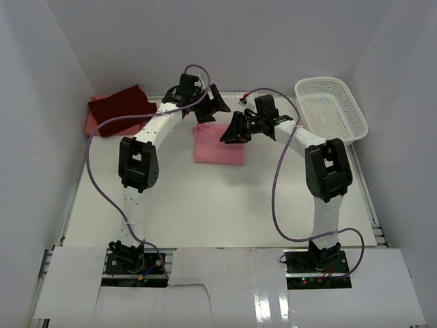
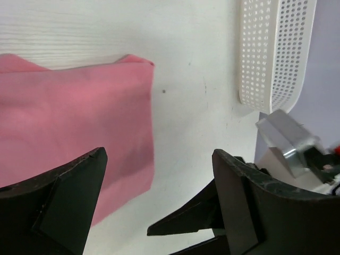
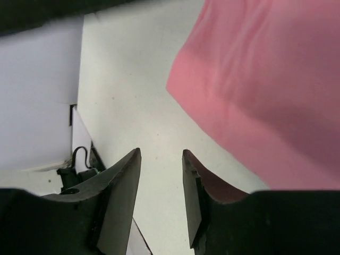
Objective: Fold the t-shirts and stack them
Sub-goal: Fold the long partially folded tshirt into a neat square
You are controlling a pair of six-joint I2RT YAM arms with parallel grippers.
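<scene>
A folded pink t-shirt lies flat at the table's middle back. It also shows in the left wrist view and the right wrist view. A folded dark maroon t-shirt lies at the back left on top of another pink t-shirt. My left gripper is open and empty, just above the folded shirt's far edge. My right gripper is open and empty over the shirt's right side, above bare table beside the cloth.
A white plastic mesh basket stands at the back right, empty. White walls close in the left, back and right sides. The two grippers are close together, and a right finger shows in the left wrist view.
</scene>
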